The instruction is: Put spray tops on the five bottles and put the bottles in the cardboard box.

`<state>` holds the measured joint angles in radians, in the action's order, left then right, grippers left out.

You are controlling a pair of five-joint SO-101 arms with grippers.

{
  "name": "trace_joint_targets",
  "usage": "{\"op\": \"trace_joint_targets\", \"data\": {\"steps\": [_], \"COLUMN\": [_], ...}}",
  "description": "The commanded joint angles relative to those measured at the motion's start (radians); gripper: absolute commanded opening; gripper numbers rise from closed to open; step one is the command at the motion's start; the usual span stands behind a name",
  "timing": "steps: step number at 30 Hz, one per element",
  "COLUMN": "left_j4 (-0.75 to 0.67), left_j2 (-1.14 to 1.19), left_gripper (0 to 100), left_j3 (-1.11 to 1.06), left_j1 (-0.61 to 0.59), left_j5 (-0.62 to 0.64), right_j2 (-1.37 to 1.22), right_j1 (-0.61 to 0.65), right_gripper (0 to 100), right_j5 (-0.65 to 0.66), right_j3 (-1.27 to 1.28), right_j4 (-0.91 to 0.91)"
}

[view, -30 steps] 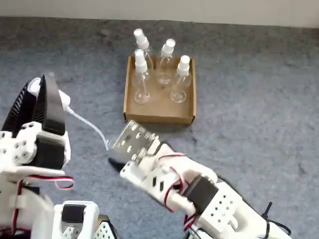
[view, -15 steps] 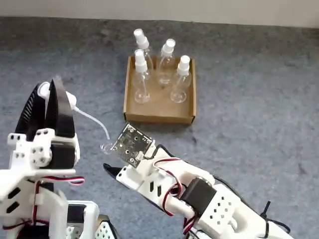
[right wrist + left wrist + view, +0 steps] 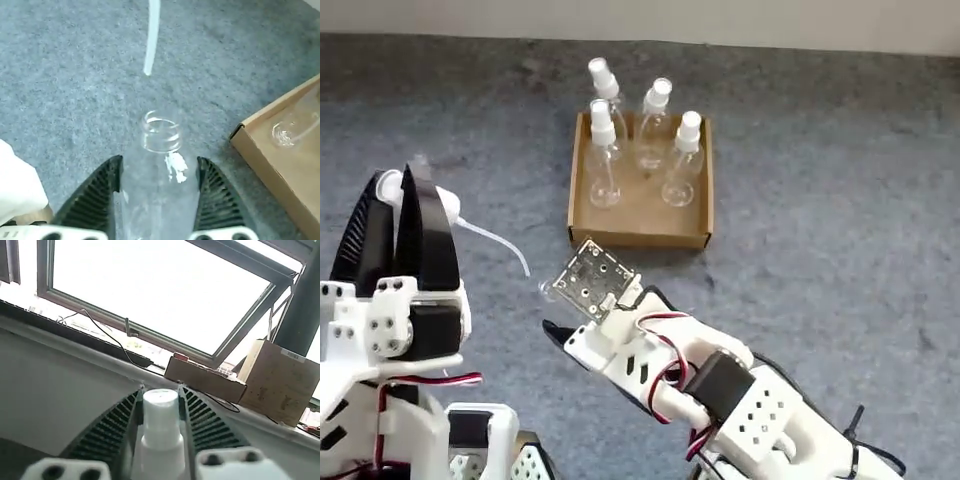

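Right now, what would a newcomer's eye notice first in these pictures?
The left end effector grips a white spray top, its thin tube ending close to the mouth of the open clear bottle held in the right end effector. Beyond them, four capped bottles stand in the cardboard box.

Your right wrist view cuts off the bottle (image 3: 159, 170) below its shoulder, and all but a corner of the cardboard box (image 3: 295, 175). From above, the wrist camera board (image 3: 595, 282) covers that bottle's body. Your left wrist view cuts off the spray top (image 3: 160, 427) below its collar.
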<state>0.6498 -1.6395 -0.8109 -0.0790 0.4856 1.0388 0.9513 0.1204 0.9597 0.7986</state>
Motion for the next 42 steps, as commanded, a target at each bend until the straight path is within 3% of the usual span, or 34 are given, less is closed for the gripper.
{"op": "trace_joint_targets", "data": {"steps": [1,6,14,20,25,29,33,42], "left_j4": [-0.017,-0.015,-0.015,0.041,0.138,0.137,0.135,0.118], "left_j2": [0.033,0.035,0.033,0.033,0.041,0.042,0.042,0.042], "left_gripper": [0,0,0,0,0,0,0,0], "left_j3": [-0.010,-0.027,-0.142,-0.166,-0.191,-0.259,-0.329,-0.394], "left_j1": [0.021,0.021,0.139,0.150,0.168,0.272,0.375,0.374], "left_j5": [0.003,0.061,0.055,0.009,0.005,-0.109,-0.158,-0.160], "right_j2": [0.033,0.033,0.035,0.035,0.035,0.035,0.035,0.036], "right_j1": [-0.010,-0.010,-0.010,-0.016,-0.133,-0.185,-0.186,-0.160], "right_gripper": [0.4,0.4,0.4,0.4,0.4,0.4,0.4,0.5], "right_j5": [-0.008,-0.008,-0.008,-0.008,-0.061,-0.158,-0.117,-0.017], "right_j3": [-0.015,-0.016,-0.019,-0.018,-0.019,-0.021,-0.018,-0.012], "right_j4": [-0.010,-0.010,-0.010,-0.010,-0.015,-0.019,-0.033,-0.031]}}
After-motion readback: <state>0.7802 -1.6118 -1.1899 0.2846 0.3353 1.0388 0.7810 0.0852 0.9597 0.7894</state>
